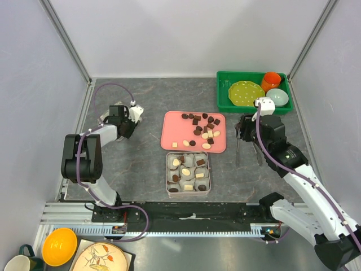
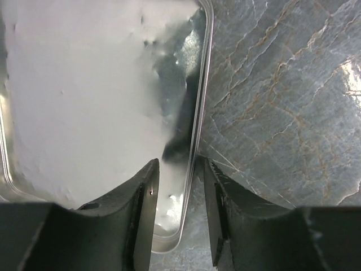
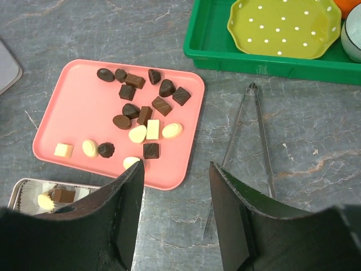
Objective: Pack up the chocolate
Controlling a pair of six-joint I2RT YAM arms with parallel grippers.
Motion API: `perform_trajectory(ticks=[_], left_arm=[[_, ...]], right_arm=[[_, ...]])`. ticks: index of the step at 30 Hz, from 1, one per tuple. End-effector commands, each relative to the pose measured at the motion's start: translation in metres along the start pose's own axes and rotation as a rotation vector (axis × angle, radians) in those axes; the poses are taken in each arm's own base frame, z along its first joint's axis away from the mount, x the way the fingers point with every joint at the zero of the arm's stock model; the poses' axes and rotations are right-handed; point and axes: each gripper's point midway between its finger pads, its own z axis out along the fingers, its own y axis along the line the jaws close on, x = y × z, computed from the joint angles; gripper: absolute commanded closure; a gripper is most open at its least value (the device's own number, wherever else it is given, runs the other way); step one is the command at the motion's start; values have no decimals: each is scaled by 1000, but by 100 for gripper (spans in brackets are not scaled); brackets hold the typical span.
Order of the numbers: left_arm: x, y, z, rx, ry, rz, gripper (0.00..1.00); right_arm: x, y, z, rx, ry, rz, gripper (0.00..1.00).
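While my left gripper (image 2: 179, 169) is straddling the thin rolled rim of a shiny metal lid (image 2: 181, 62), jaws apart, my right gripper (image 3: 176, 169) is hovering spread over open veined tabletop (image 3: 316, 152). Slim steel tongs (image 3: 263, 135) are lying right of centre. Dark and cream chocolate (image 3: 144, 114) is sitting on the smooth pink tray (image 3: 73, 113) upper left, and more is in the tin (image 3: 22, 189) lower left.

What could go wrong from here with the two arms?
The left gripper straddles only the thin rim of the tin lid, so the lid may slip or tilt when lifted. The tongs lie flat on the table near the open right gripper; a grab could scrape the table or miss.
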Motion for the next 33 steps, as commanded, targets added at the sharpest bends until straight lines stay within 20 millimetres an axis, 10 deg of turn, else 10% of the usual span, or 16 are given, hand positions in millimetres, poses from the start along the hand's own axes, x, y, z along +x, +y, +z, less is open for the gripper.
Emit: perform_trajectory(ticks=[1,33], left_arm=[[5,-9,9,56,15,51,56],[20,-47,12,365,164,8,64]], right_arm=[[-28,10,-12,-45,-65,-11,43],[-74,23,-61,-120,-123,-3,48]])
